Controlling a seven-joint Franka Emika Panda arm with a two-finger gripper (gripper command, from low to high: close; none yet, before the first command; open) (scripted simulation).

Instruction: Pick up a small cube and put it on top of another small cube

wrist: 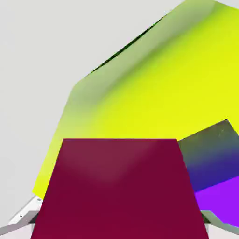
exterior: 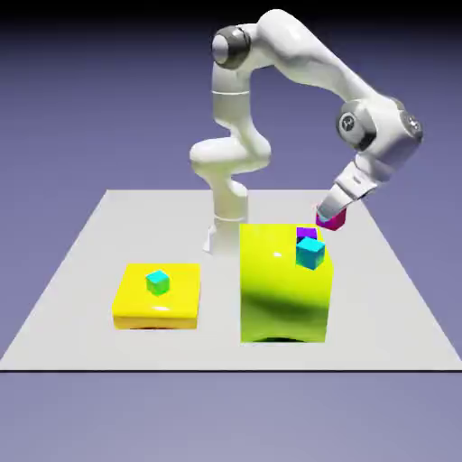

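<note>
While the gripper (exterior: 330,217) is clamped on the pink cube (exterior: 333,219), I see it hanging just off the tall yellow block's (exterior: 281,289) far corner, with the purple cube (exterior: 307,234) close beside, toward the exterior view's left and slightly lower.

In the hand view the magenta-pink cube (wrist: 119,186) runs off the bottom edge and hides most of both fingertips (wrist: 25,217), while the purple cube (wrist: 217,172) beside it is cut by the right edge and partly covered.
</note>
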